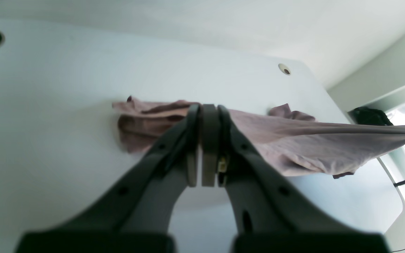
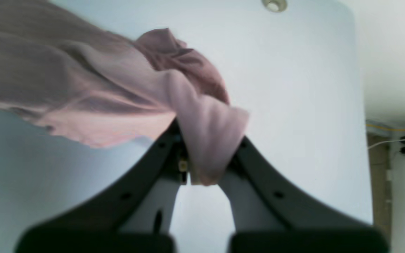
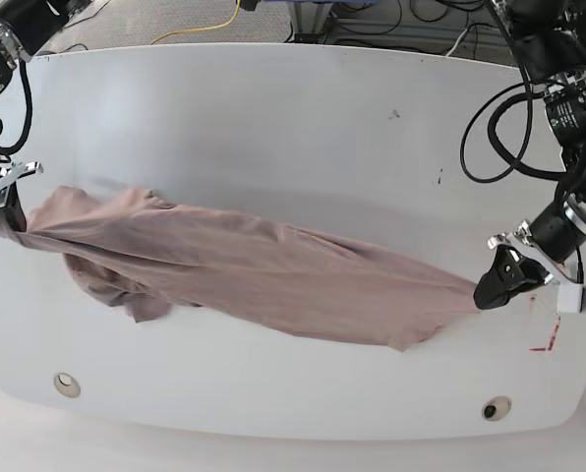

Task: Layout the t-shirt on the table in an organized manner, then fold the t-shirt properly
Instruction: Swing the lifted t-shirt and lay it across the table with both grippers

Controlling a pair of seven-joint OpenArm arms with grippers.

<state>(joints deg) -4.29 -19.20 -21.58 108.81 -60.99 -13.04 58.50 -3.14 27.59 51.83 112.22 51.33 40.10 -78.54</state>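
The dusty mauve t-shirt (image 3: 263,280) stretches wrinkled across the white surface (image 3: 273,118), pulled taut between the left end effector (image 3: 490,287) and the right end effector (image 3: 6,211), each clamped on one end.

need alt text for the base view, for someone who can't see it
A mauve-brown t-shirt hangs stretched between two robot grippers over a glossy white table, sagging and wrinkled in the middle. The right gripper pinches one end at the picture's left edge, and the left gripper pinches the other end at the right, near a red mark.
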